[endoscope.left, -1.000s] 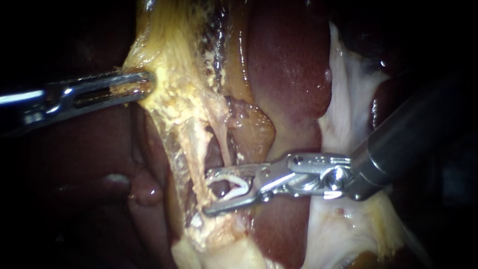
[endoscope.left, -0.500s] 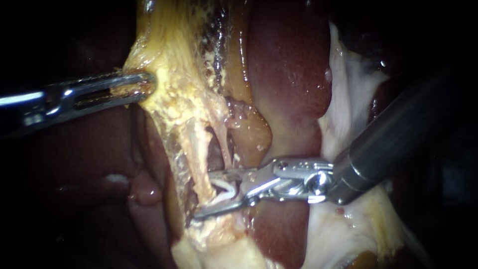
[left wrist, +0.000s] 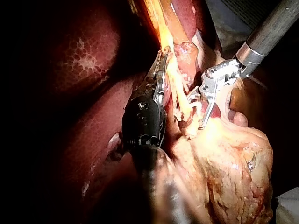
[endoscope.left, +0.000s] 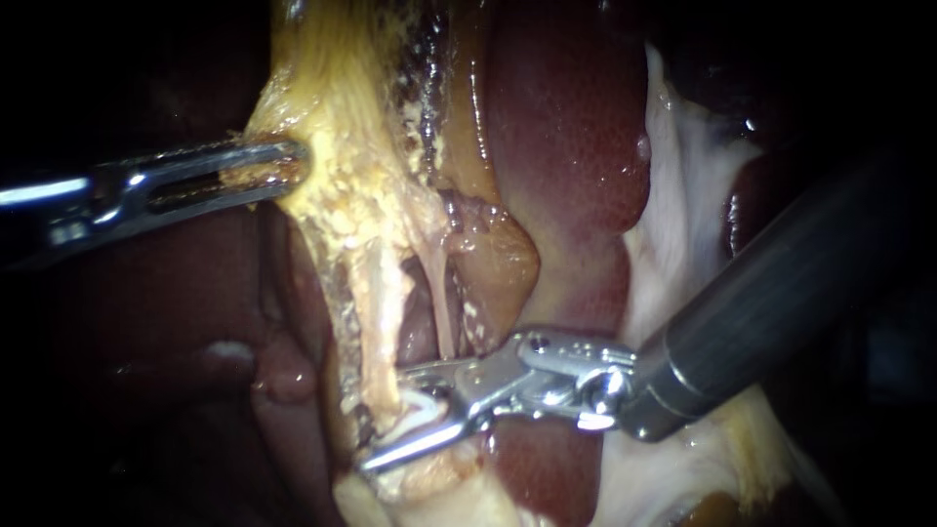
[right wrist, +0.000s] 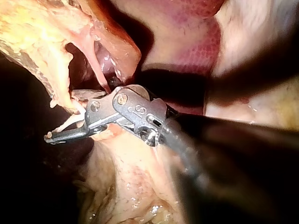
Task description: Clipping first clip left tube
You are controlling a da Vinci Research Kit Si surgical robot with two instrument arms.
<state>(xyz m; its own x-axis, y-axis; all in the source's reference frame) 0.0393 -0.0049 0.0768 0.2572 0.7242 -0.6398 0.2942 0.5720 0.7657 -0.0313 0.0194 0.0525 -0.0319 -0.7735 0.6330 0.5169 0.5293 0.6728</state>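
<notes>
Your left instrument [endoscope.left: 289,164] comes in from 9 o'clock in the endoscope view. Its jaws are closed on the edge of the yellow fatty tissue [endoscope.left: 342,146] at about 10 o'clock, and they hold that sheet out towards 9 o'clock. The left wrist view shows the same grip: the left instrument [left wrist: 160,70] pinches the yellow strand, with the dark red liver [left wrist: 79,60] beside it.

Your right instrument [endoscope.left: 386,420] enters from 3 o'clock, and its jaws reach to about 7 o'clock of centre. They stand only slightly apart and carry a white clip [endoscope.left: 422,407] between them, each jaw bearing on it.

The left tube [endoscope.left: 376,312], the thicker pale yellow strand, runs down from the fatty tissue just left of centre. Its lower end passes between those jaws at the clip. A thinner pink tube [endoscope.left: 444,293] runs just beside it on the 3 o'clock side and ends near the upper jaw, outside the jaws' gap.

The liver [endoscope.left: 566,127] fills the field from 12 to 2 o'clock.

In the right wrist view, the right instrument [right wrist: 60,115] straddles a pale strand at the edge of the yellow tissue. The thin pink tube [right wrist: 96,63] comes down just behind its upper jaw.
</notes>
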